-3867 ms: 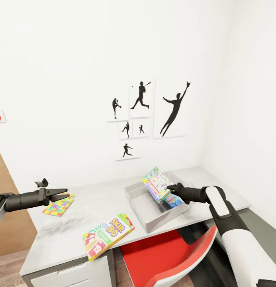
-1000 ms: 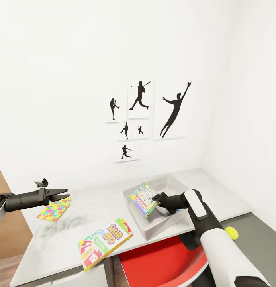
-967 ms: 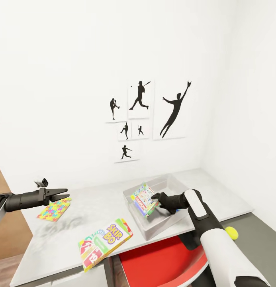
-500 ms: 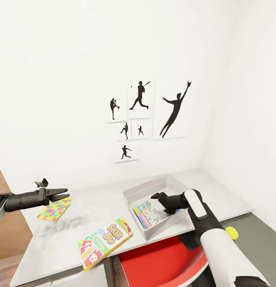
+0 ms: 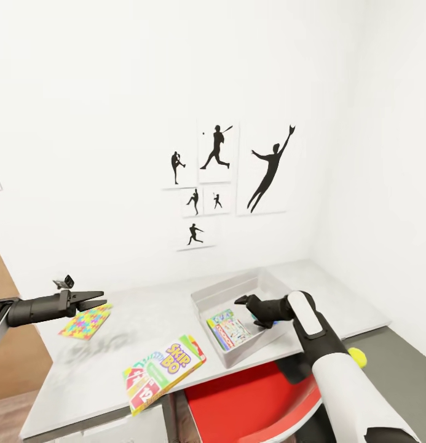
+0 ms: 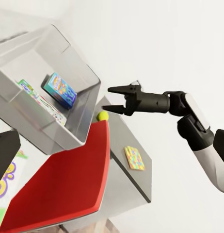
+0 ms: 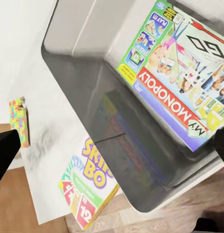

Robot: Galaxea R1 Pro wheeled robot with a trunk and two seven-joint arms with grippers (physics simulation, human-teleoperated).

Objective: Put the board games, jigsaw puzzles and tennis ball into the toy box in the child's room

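The grey toy box [image 5: 203, 300] stands on the table [image 5: 152, 311]. A Monopoly board game [image 5: 232, 328] lies flat inside it, and a blue game box [image 6: 60, 90] leans beside that. My right gripper [image 5: 243, 306] hovers open just above them, holding nothing. A Skip-Bo board game [image 5: 165, 371] overhangs the table's front edge. One jigsaw puzzle [image 5: 85, 321] lies at the table's left, with my open left gripper [image 5: 94, 299] just above it. The tennis ball [image 5: 356, 355] rests on the lower dark unit to the right, where another jigsaw puzzle [image 6: 135, 158] also lies.
A red chair [image 5: 237, 400] is tucked under the table below the toy box. White walls close off the back and right, with black silhouette pictures [image 5: 216, 154] on the back one. A brown door [image 5: 7, 344] stands at the left.
My right gripper has opened and let go of the Monopoly game, which dropped from leaning upright to lying flat in the toy box. The left arm has stayed put; the camera shifted slightly.
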